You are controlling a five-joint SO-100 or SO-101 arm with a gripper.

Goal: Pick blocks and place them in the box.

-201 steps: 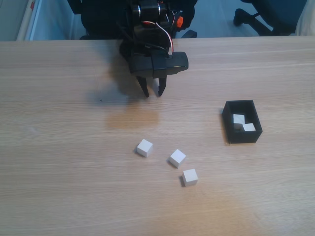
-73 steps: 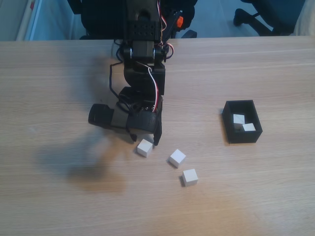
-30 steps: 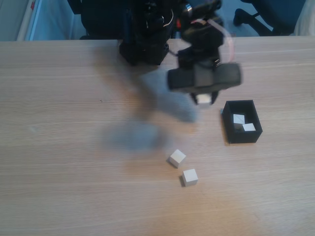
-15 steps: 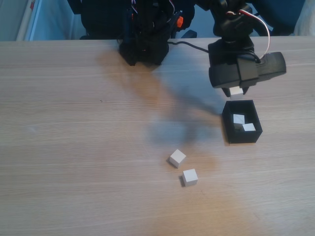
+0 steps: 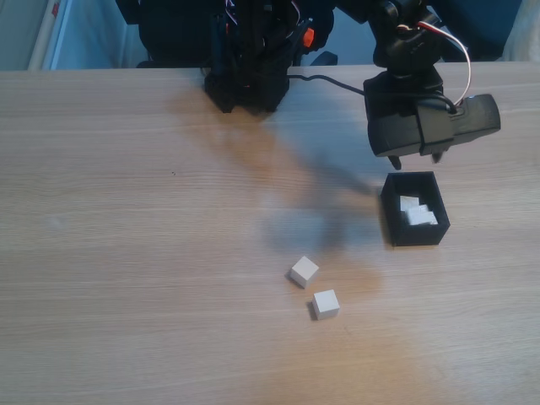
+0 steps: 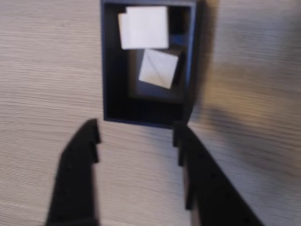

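Fixed view: set high at the table's (image 5: 126, 253) near edge, facing the arm's base. Wrist view: close, straight down past the gripper (image 6: 136, 136). Shared: the box (image 5: 395, 228) (image 6: 110, 70).

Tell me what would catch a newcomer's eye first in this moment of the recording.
The black gripper hangs open and empty just above the far end of the black box, which holds white blocks, on the right of the fixed view. Two more white cubes lie loose on the wooden table nearer the camera, close together and well apart from the box.
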